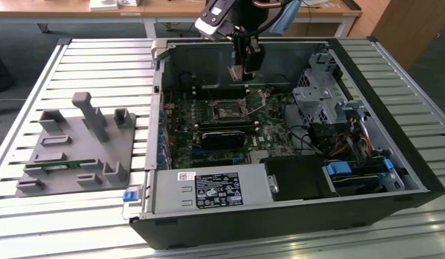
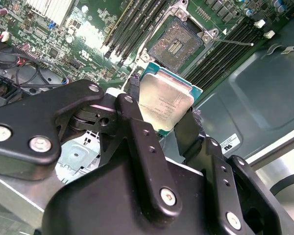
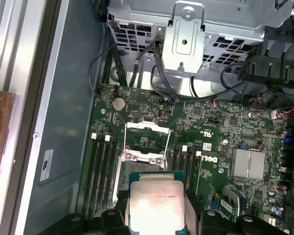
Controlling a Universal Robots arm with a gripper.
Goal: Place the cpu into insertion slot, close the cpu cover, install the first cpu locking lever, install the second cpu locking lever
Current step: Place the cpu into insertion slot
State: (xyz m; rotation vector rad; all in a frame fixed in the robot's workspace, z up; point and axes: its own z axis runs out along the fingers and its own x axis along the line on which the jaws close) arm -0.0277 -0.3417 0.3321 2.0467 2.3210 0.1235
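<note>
Your black two-finger gripper [image 1: 244, 73] hangs tips-down inside the open black tower computer case [image 1: 280, 229], which lies on the slatted metal table [image 1: 100, 54]. Its fingers [image 2: 188, 129] are clamped on the cpu [image 2: 164, 105], a small flat square chip with a dull silver-grey metal face and a green edge. Each finger bears on one of two opposite edges.

Note the chip's attitude. In both wrist views the metal face [image 3: 154, 203] is turned toward the wrist, away from the green motherboard [image 3: 210, 122]. The chip is square, so it has no long axis. Its sides line up roughly with the sides of the insertion slot [image 2: 176, 43], a small square socket with a dark centre and a thin metal rim.

Note the chip's position. It is held off the board, near the slot and apart from it, not seated. The slot's contact field lies bare. The cpu cover [image 3: 146, 126], a thin silver metal frame plate, stands swung open off the slot. One thin metal locking lever [image 2: 230, 42] angles out over the long narrow memory slots [image 2: 220, 54].

On the exterior view's left, a grey moulded fixture plate [image 1: 64, 156] sits on the table beside the case.
</note>
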